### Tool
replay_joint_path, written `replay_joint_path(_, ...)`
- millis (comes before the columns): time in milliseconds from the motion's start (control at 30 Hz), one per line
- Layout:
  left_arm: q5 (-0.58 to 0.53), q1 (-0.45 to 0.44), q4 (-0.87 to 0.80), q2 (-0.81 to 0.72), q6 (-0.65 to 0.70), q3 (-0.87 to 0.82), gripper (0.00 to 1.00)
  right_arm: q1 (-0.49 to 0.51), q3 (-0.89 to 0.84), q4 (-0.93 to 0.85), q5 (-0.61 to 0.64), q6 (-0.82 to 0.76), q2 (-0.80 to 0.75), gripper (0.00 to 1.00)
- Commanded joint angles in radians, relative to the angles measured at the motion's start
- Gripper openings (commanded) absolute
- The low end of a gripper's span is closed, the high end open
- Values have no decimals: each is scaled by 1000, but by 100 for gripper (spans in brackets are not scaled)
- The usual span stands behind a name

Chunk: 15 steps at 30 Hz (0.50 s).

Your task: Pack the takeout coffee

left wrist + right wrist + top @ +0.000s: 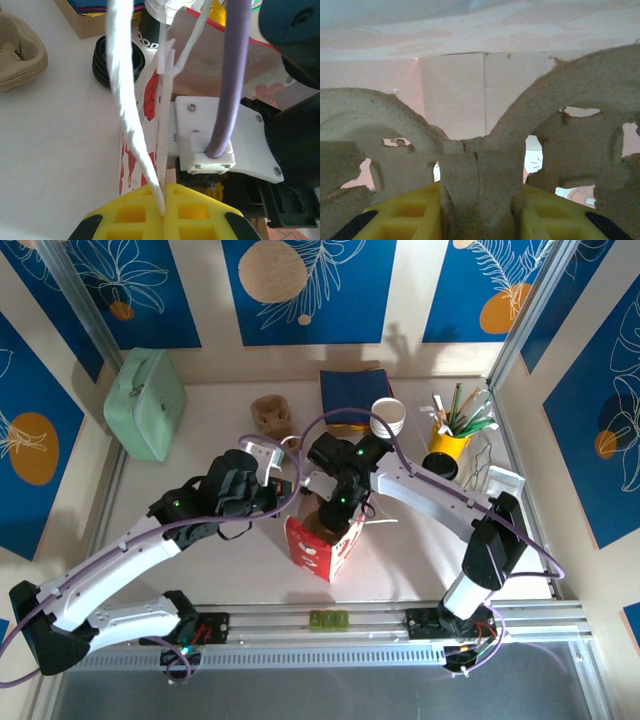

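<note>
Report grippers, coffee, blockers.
Left gripper shut on bag handle. Right gripper part open around pulp cup carrier inside paper bag. Coffee not in view. Right gripper blocks bag mouth.

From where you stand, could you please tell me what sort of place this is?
Probably a robot test cell staged as a coffee counter: blue patterned panels, a metal base rail, and paper cups.

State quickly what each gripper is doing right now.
Left gripper: jaws closed on the white bag handle.
Right gripper: jaws part open around the middle ridge of the pulp cup carrier.
</note>
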Motion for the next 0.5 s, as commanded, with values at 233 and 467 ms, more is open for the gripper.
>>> replay_joint_path(233,-16,-2,52,-21,-17,4,2,18,-22,14,4,38,72,33)
replay_joint_path(467,-18,-1,55,-21,-20,3,2,25,-31,24,3,41,80,33)
